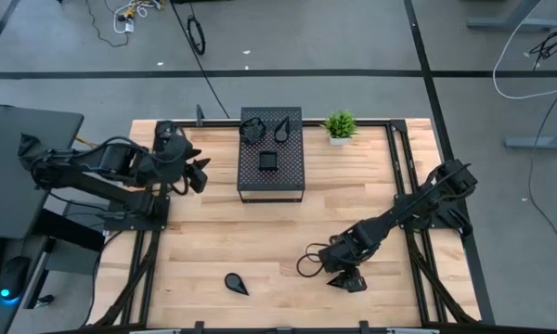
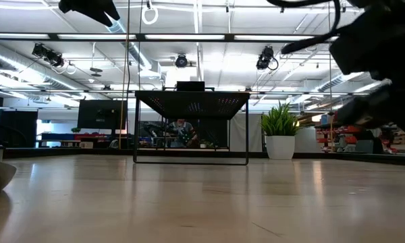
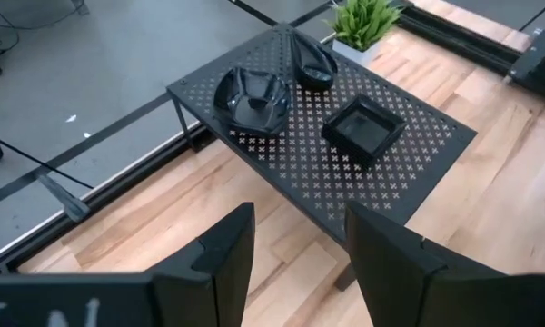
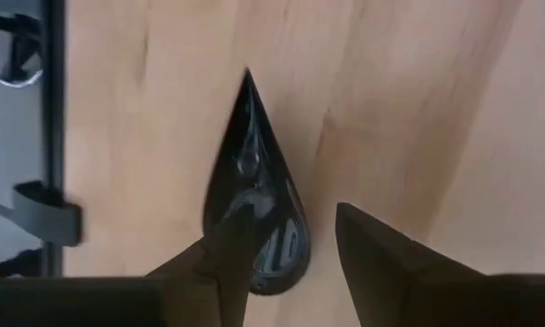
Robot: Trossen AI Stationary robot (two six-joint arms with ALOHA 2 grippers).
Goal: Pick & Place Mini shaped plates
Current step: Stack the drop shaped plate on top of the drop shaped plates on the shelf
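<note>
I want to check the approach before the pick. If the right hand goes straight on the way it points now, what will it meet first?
Most likely the teardrop plate on the table. The right hand, open, points down at it, one finger already over the plate's round end. How far above it the hand is cannot be told.

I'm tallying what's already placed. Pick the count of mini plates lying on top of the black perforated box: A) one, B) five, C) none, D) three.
D: the left wrist view shows three on the perforated box: a rounded-leaf plate, a teardrop plate and a square plate; the high view shows the same three.
</note>
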